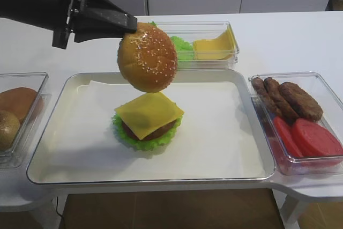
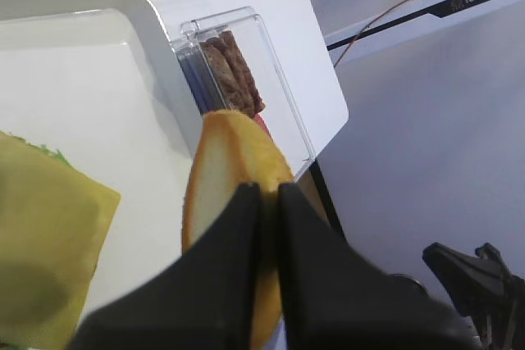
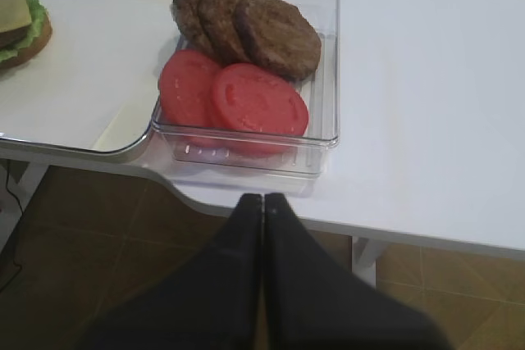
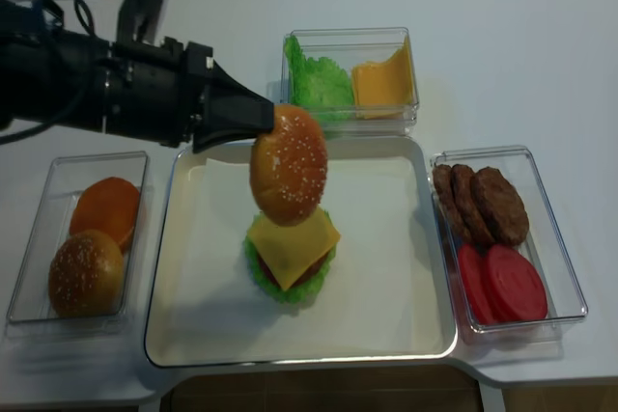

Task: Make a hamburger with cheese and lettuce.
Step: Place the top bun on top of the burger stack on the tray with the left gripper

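Observation:
On the white tray (image 1: pixel 53 132) sits the hamburger (image 1: pixel 148 126): frilly green lettuce (image 1: pixel 140 143), a brown patty and a square yellow cheese (image 1: pixel 149 112) on top. A golden sesame bun (image 1: pixel 148 57) hangs tilted on edge just above the stack, with my left gripper (image 1: pixel 133 23) shut on its upper rim. In the left wrist view the gripper (image 2: pixel 264 190) pinches the bun (image 2: pixel 220 161), with the cheese (image 2: pixel 41 235) below to the left. My right gripper (image 3: pixel 264 198) is shut and empty, off the table's front edge near the patty box.
A clear box (image 1: pixel 231 46) behind the tray holds loose lettuce and cheese slices. A box (image 1: pixel 316 79) on the right holds brown patties and red tomato slices. A box (image 1: pixel 40 87) on the left holds two buns.

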Robot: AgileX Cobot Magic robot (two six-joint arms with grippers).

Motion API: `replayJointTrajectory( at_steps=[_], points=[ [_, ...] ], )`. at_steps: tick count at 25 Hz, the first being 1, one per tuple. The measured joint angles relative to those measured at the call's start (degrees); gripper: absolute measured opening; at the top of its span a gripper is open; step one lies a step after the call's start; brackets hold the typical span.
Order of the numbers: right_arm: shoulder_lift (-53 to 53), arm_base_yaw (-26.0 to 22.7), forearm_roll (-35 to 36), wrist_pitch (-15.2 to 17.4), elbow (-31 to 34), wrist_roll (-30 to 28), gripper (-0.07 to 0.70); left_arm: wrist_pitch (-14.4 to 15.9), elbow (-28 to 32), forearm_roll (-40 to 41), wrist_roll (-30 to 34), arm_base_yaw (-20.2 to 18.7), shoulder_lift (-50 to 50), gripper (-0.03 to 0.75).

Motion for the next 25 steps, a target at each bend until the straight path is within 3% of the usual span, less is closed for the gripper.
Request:
replayJointTrajectory(
  at_steps=[6, 17, 25],
  points=[
    [0.0, 0.0, 0.0, 0.0, 0.0, 0.0, -0.004, -0.8, 0.0, -2.8, 0.0, -2.3, 4.7, 0.028],
    [0.0, 0.0, 0.0, 0.0, 0.0, 0.0, -0.004, 0.4, 0.0, -4.0, -0.1, -2.3, 6.9, 0.028],
    [0.0, 0.0, 0.0, 0.0, 0.0, 0.0, -0.004, 0.3, 6.3, -9.0, 2.5, 0.9, 6.9, 0.028]
  ],
)
